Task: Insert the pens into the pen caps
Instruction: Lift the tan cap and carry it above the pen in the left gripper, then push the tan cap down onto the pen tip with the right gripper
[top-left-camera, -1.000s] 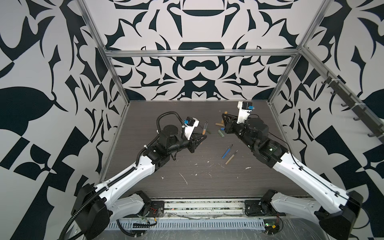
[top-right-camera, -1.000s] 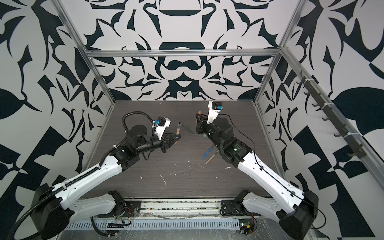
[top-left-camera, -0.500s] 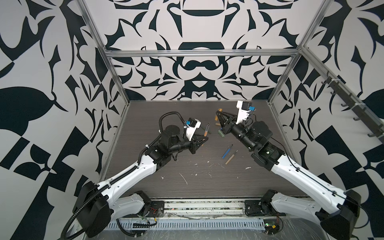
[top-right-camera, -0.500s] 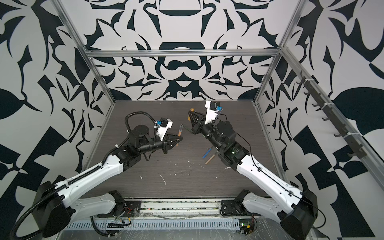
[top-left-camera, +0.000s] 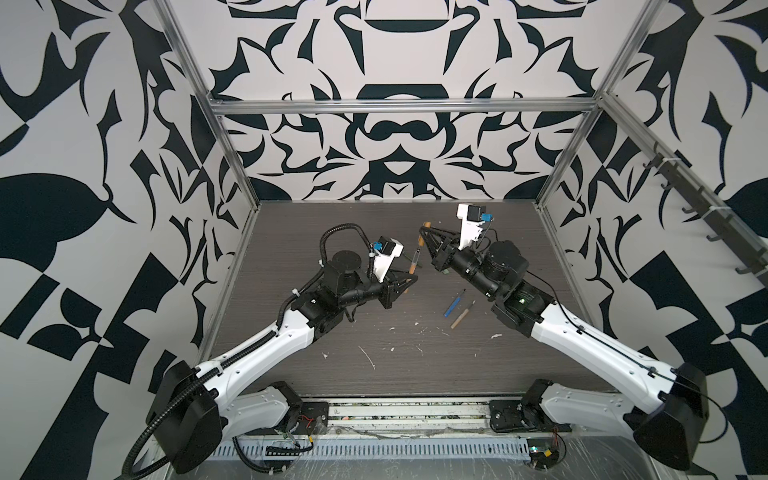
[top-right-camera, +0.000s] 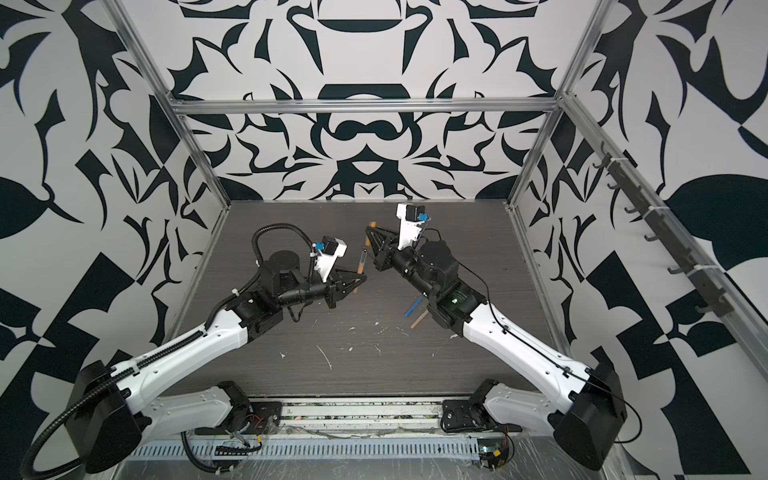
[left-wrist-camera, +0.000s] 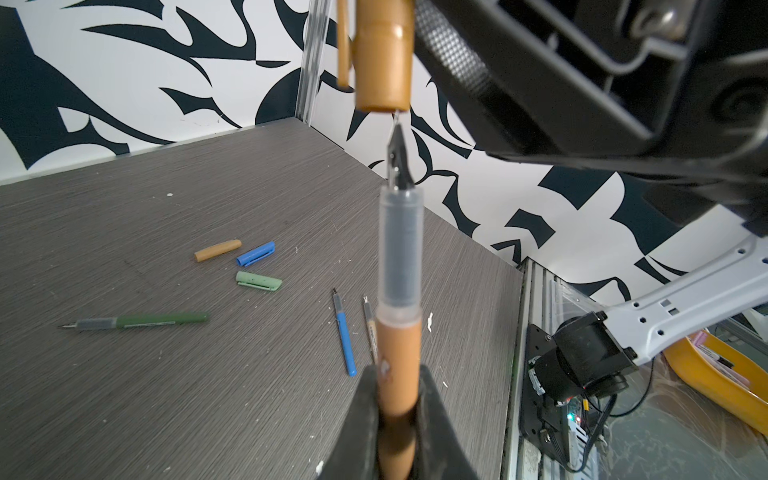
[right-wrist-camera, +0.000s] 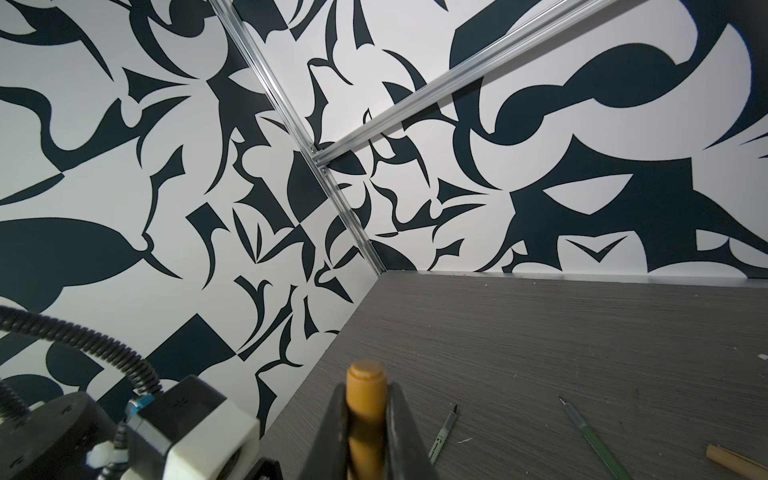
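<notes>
Left gripper (top-left-camera: 408, 281), just left of ctr in both top views, is clamped on the ochre-brown stick pen (top-left-camera: 414, 262) w/ clear grey grip section and dark narrow tip. Its jaws pinch the rear of the barrel, and the pen angles up toward the back wall. Right gripper (top-left-camera: 426, 233), just right of ctr and a bit higher in frame, is clamped on the short ochre-brown plastic pen cap (top-left-camera: 424, 226), open end facing the pen.

In the left wrist view the pen (left-wrist-camera: 399, 332) runs from the gripper (left-wrist-camera: 397, 428) toward the cap (left-wrist-camera: 384, 62). Its tip sits at the rim of the cap's mouth, off to one side and not inside; can't tell if it touches. In the right wrist view the cap's closed end (right-wrist-camera: 365, 376) sticks out btwn the black fingers (right-wrist-camera: 328, 432).

The rest lie on the dark grey wood-grain table (top-left-camera: 415, 353):
- Blue stick pen (top-left-camera: 454, 302) and tan stick pen (top-left-camera: 463, 314) lie side by side, right of ctr in a top view, next to the right arm.
- In the left wrist view, the tan stubby cap (left-wrist-camera: 217, 250), blue stubby cap (left-wrist-camera: 255, 254) and light green stubby cap (left-wrist-camera: 258, 281) lie close together, not touching.
- The dark green stick pen (left-wrist-camera: 137, 321) lies alone near them.
- The pale green stick pen (right-wrist-camera: 590, 432) shows in the right wrist view.
- White flecks (top-left-camera: 368, 357) are scattered across the lower middle of the table.
</notes>
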